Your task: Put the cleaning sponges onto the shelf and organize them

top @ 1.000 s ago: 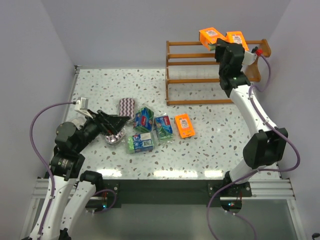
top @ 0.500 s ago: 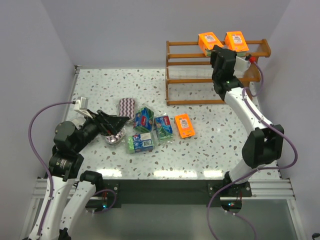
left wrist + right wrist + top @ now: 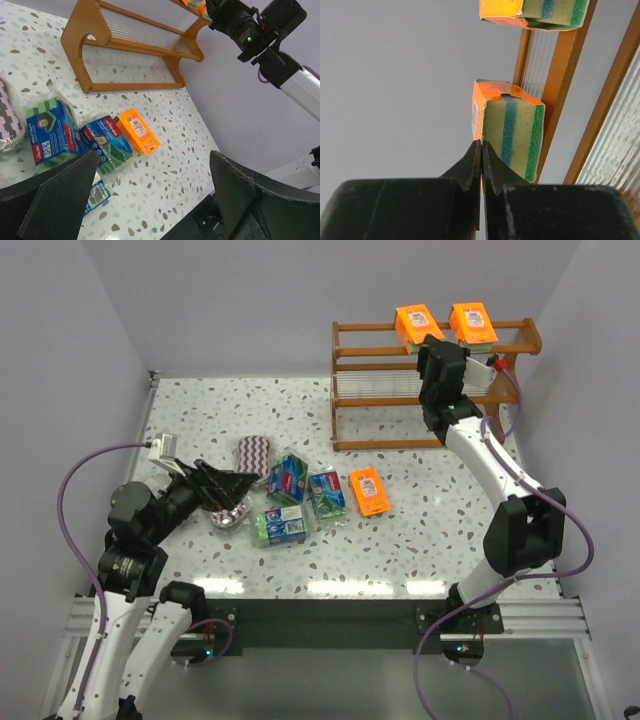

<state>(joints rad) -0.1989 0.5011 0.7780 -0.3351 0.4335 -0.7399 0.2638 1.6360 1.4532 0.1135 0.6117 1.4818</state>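
Observation:
The wooden shelf (image 3: 385, 390) stands at the far right and also shows in the left wrist view (image 3: 130, 55). Two orange packs (image 3: 415, 322) (image 3: 473, 322) lie on its top tier. My right gripper (image 3: 438, 348) (image 3: 481, 145) is shut, pinching the near edge of the left orange pack (image 3: 510, 130). A third orange pack (image 3: 368, 491) (image 3: 137, 131) lies on the table. Three blue-green packs (image 3: 288, 478) (image 3: 326, 492) (image 3: 282, 524) and a purple zigzag pack (image 3: 253, 453) lie mid-table. My left gripper (image 3: 238, 490) (image 3: 155, 200) is open and empty, hovering by them.
Another clear zigzag bag (image 3: 228, 517) lies partly under my left gripper. The shelf's two lower tiers (image 3: 385, 425) hold nothing. The table's white edge (image 3: 150, 430) runs along the left wall. The right arm (image 3: 500, 470) reaches across the table's right side.
The right gripper set the tilted orange pack flat on the top tier beside the other one and shifted slightly left. The left arm has not moved.

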